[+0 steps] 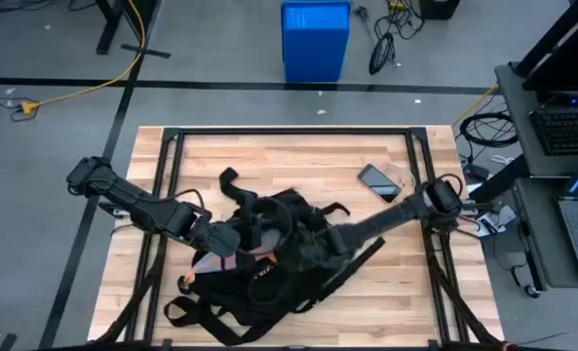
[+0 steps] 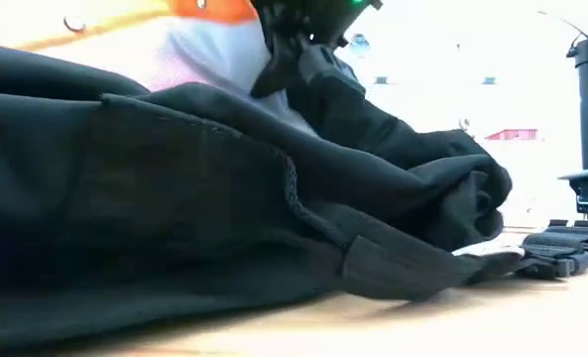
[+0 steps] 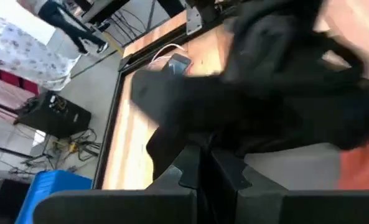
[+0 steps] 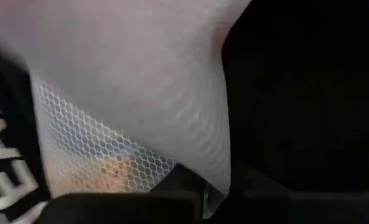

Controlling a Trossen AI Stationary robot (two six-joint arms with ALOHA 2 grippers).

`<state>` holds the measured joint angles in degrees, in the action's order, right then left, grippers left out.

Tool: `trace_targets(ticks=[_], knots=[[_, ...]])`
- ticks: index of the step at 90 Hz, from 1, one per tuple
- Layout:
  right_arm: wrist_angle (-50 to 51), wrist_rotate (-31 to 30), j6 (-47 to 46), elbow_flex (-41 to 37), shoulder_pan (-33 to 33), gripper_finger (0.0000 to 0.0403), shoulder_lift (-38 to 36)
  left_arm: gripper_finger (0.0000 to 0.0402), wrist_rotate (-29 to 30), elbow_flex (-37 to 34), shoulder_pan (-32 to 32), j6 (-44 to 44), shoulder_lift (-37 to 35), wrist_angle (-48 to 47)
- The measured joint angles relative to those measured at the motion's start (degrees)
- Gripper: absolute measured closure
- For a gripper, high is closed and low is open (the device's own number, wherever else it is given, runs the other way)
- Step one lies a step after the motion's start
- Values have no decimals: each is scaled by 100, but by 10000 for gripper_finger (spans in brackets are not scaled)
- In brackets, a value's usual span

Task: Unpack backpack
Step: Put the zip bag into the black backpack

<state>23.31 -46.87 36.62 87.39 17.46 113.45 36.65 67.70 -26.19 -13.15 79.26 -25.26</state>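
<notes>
The black backpack lies on the wooden table's near middle, its straps spread on the wood. A white and orange cloth thing shows at its opening, and also in the low view. My left gripper comes in from the left and is shut on the backpack's black fabric. My right gripper reaches in from the right, down among the backpack's folds, and is shut on white mesh cloth beside the "TEAM" lettering. My left gripper pinches a fold of the backpack's black fabric between its two fingers, coming level from the table's left. In the low view, black fabric is drawn up to a gripper while the rest of the backpack lies on the table. My right gripper has the white mesh cloth between its two fingers. It slants in from the table's right. Black fabric lies against one side of it. One layer or several, I cannot tell.
A phone lies on the wood at the far right, beyond the backpack. A black metal frame runs along the table's edges. A blue bin stands on the floor past the far edge.
</notes>
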Motion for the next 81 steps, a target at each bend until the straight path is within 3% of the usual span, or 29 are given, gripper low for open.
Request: trace_targets(ticks=[31, 49, 81], knots=[[347, 1607, -888, 9, -905, 403, -7, 400, -83, -2, -311, -270, 0, 101], [659, 1906, -1255, 11, -1085, 403, -9, 400, -77, -2, -319, -382, 0, 173], [976, 1614, -1798, -1, -981, 385, 4, 400, -275, 38, -466, -691, 0, 442]])
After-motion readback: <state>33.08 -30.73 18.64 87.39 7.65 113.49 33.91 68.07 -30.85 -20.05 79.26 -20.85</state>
